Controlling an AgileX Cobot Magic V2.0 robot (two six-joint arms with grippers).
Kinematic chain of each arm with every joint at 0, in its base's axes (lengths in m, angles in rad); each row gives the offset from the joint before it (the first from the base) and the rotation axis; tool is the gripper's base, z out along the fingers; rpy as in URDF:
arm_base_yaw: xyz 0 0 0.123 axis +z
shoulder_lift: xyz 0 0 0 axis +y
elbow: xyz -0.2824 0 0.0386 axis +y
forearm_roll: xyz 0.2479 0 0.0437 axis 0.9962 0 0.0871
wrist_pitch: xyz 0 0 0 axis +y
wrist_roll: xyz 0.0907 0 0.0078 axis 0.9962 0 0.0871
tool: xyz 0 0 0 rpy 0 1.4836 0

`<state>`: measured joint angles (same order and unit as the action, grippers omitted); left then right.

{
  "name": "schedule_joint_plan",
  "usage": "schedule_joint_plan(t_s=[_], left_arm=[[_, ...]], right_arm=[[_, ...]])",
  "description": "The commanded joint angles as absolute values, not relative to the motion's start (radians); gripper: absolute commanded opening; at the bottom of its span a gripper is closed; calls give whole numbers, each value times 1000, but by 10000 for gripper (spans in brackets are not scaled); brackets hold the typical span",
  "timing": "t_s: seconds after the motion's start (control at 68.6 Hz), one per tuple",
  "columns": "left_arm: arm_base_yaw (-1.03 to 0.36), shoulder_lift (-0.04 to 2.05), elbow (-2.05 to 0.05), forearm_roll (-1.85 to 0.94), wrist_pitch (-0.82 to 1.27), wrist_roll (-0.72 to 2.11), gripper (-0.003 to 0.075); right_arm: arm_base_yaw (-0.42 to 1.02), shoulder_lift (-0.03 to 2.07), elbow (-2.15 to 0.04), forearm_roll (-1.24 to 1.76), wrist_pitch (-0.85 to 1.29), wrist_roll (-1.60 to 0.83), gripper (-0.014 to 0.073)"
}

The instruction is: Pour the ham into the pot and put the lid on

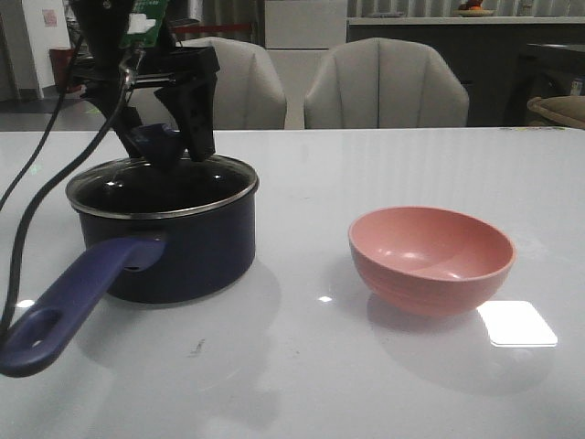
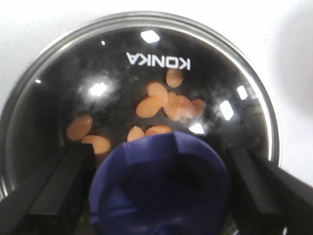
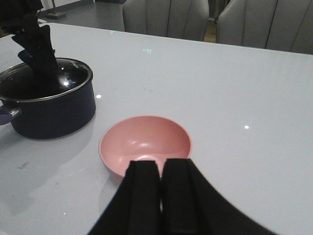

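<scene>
Ham slices (image 2: pixel 151 105), small orange-pink ovals, lie inside the navy pot (image 1: pixel 174 247) at nine o'clock on the white tabletop (image 1: pixel 384 384), under its glass lid (image 1: pixel 160 178). From the left wrist, the left pincer (image 2: pixel 159 191) stands released, fingers (image 2: pixel 54 188) flanking the blue knob (image 2: pixel 161 186), ham beyond at twelve o'clock. From the right wrist, the right pincer (image 3: pixel 160 183) is clenched short of the pink bowl (image 3: pixel 145 145).

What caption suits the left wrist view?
Open left gripper straddles the dark-blue knob of the glass lid over orange-pink ham slices.

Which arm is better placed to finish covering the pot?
Left. Its gripper is over the knob of the lid, which sits on the pot. The right gripper is shut near the bowl.
</scene>
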<state>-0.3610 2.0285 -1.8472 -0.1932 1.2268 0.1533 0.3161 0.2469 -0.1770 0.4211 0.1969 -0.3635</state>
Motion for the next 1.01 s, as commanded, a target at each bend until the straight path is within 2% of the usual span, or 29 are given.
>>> schedule_joint_plan(t_s=[0.0,0.262,0.495,0.729,0.991], left_arm=[[-367,1975,-1897,-214,1200,136,615],[-367,1962,-2000,-201,1264,136,610],[-363,1840,-1974,-187,1264,136,529],[-363,1636,-1792,-187,1190,170,442],[-363,1330,-1435,-187,1029,170,379]], right_arm=[[318,255,-204,426,125,-373,157],[318,255,-204,426,125,-373,157],[318,255,-204,426,125,-373,157],[318,255,-204,426,125,-373,157],[318,255,-204,426,125,-373,157]])
